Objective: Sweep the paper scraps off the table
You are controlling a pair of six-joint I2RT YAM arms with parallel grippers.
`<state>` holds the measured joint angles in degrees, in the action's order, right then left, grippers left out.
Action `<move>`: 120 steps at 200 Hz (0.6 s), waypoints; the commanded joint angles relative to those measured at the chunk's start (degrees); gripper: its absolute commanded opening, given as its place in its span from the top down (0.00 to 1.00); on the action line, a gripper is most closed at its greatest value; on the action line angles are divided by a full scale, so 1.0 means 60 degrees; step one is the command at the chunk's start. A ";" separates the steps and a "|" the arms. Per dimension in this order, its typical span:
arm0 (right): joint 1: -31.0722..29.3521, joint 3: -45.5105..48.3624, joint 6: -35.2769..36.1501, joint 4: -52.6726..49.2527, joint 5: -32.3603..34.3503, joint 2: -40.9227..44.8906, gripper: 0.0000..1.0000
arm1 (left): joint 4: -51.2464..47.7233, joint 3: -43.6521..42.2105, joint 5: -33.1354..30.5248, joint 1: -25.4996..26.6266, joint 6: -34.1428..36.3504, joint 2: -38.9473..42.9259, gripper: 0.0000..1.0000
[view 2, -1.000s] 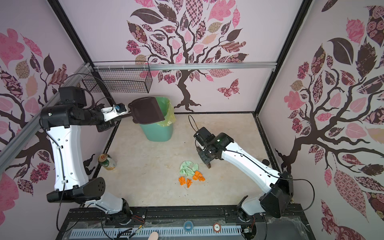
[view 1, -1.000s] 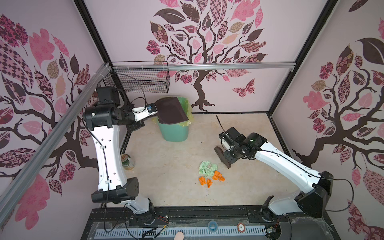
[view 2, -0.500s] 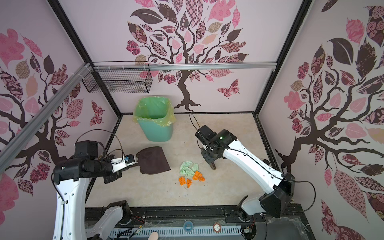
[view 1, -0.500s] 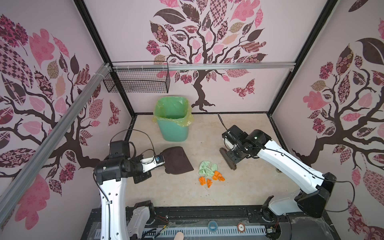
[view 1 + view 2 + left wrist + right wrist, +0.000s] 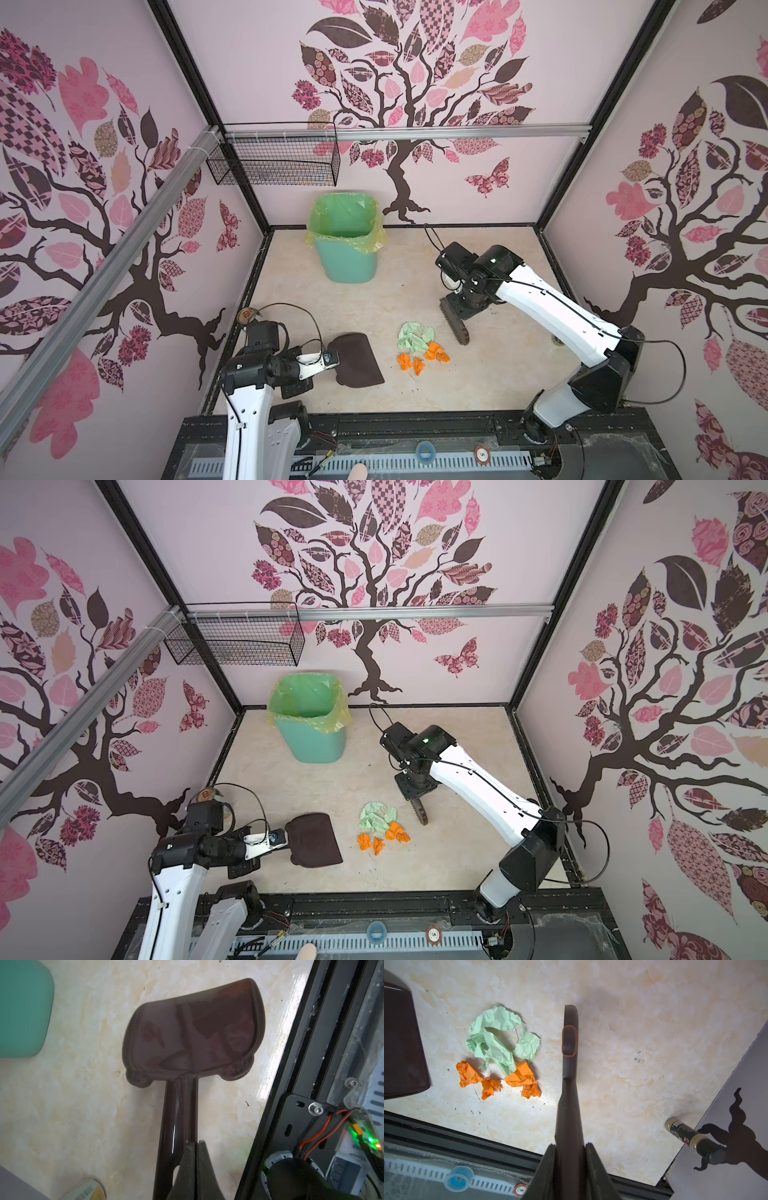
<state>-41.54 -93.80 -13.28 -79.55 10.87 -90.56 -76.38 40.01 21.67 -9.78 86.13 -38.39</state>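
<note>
Several crumpled orange and pale green paper scraps lie in a heap on the cream marbled table. A dark brown dustpan is held low over the table just left of the heap, its inside bare. My left gripper is shut on its handle. A dark brush stands just right of the heap, apart from it. My right gripper is shut on the brush handle.
A mint-green bin with a yellow-green liner stands at the back left. A small jar sits by the left wall, and a dark bottle by the right wall. A wire basket hangs above the bin.
My left arm carried the dustpan from above the bin down low over the table, left of the heap. The right arm and brush have barely moved.
</note>
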 commanded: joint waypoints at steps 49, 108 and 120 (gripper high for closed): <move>-0.0048 0.0066 -0.0658 -0.0878 -0.0417 -0.0301 1.00 | 0.2211 -0.1287 -0.0254 0.1772 -0.0560 -0.0533 1.00; -0.0972 -0.0235 -0.0906 -0.0728 -0.1015 -0.1107 1.00 | 0.3525 -0.1658 -0.0658 0.2937 -0.1389 -0.1535 1.00; -0.1131 -0.0527 -0.0948 -0.0659 -0.1154 -0.1281 1.00 | 0.3782 -0.1658 -0.0696 0.3061 -0.1518 -0.1801 1.00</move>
<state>-46.39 -94.78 -17.45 -82.85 9.15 -94.28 -58.59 31.62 18.35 7.22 79.99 -47.05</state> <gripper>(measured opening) 0.242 0.050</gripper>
